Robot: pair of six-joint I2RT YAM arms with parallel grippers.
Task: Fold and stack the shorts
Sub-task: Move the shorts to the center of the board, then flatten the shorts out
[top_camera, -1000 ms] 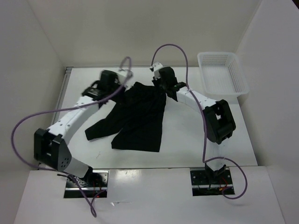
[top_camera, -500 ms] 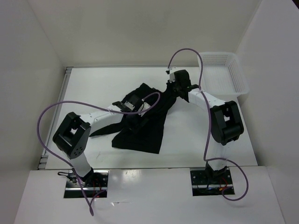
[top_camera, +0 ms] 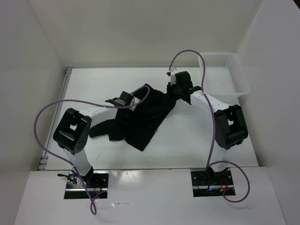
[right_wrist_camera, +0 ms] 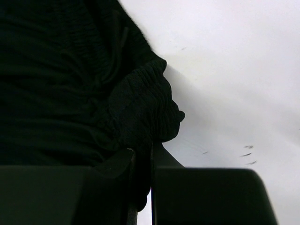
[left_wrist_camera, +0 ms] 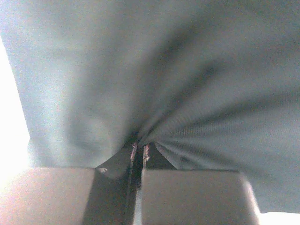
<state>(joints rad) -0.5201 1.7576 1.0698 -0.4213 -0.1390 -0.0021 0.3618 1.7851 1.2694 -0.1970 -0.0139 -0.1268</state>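
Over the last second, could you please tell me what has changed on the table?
The left gripper came down and closed on the shorts, which went from spread out to bunched. The right gripper shifted slightly right, still gripping them. The basket stayed put.

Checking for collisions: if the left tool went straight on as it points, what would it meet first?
The shorts: the left tool is shut on their fabric, which fills the view ahead; what lies beyond is hidden.
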